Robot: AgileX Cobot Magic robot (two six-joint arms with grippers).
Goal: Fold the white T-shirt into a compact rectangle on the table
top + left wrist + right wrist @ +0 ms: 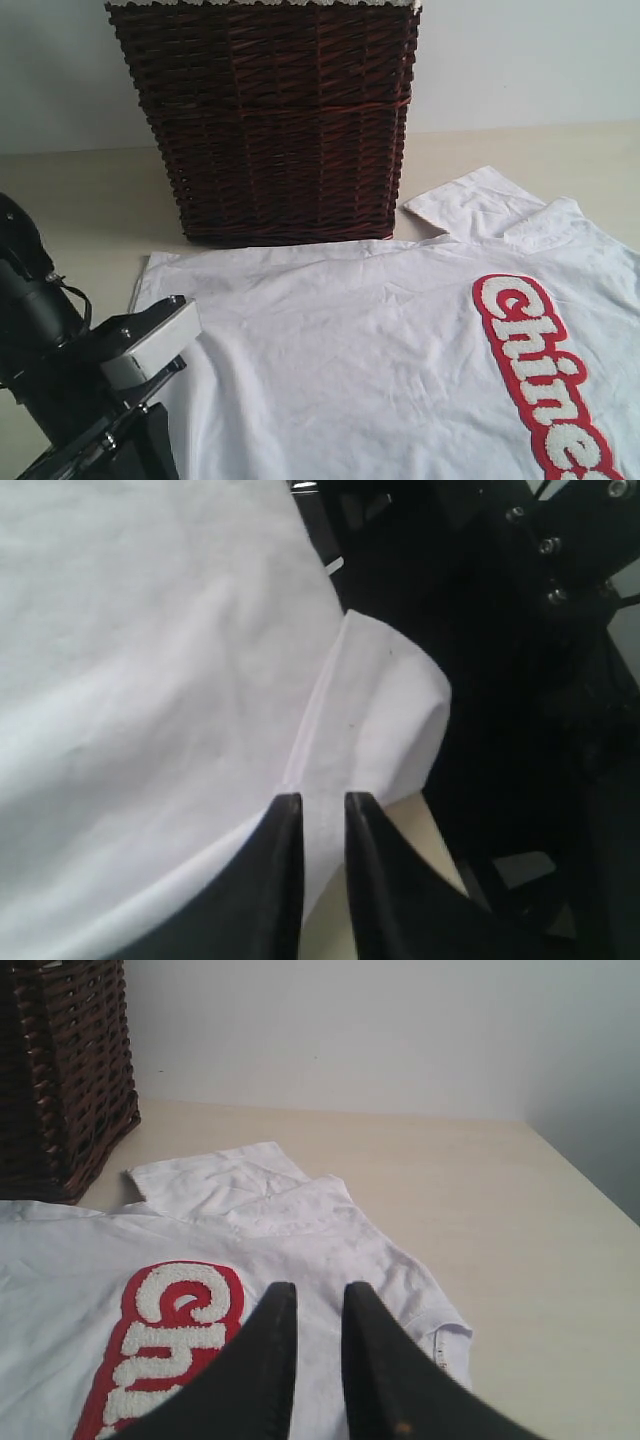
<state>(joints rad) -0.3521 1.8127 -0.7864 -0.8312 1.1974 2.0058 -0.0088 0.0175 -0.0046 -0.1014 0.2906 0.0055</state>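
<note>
Exterior view: the white T-shirt (400,340) lies spread face up on the table (80,200). Its far edge sits just in front of a dark wicker basket (270,120), and fuzzy red-outlined lettering (545,370) runs down its right side. One sleeve (480,200) lies flat beside the basket. The left arm (90,370) stands low at the shirt's near left edge.

Left wrist view: the left gripper (322,802) sits at a hemmed corner (385,710) that humps up off the table. Its jaws are a narrow slit apart, and I cannot tell whether the hem is nipped between them.

Right wrist view: the right gripper (312,1290) is held back short of the lettering, pointing nearly level across the shirt. Its jaws are a narrow slit apart and hold nothing.

The cloth looks thin, light and limp, so it will likely sag and wrinkle when lifted. The hemmed corners and seams seem the surest places to pinch, since the fabric is doubled there. The thick lettering may resist a crease.
</note>
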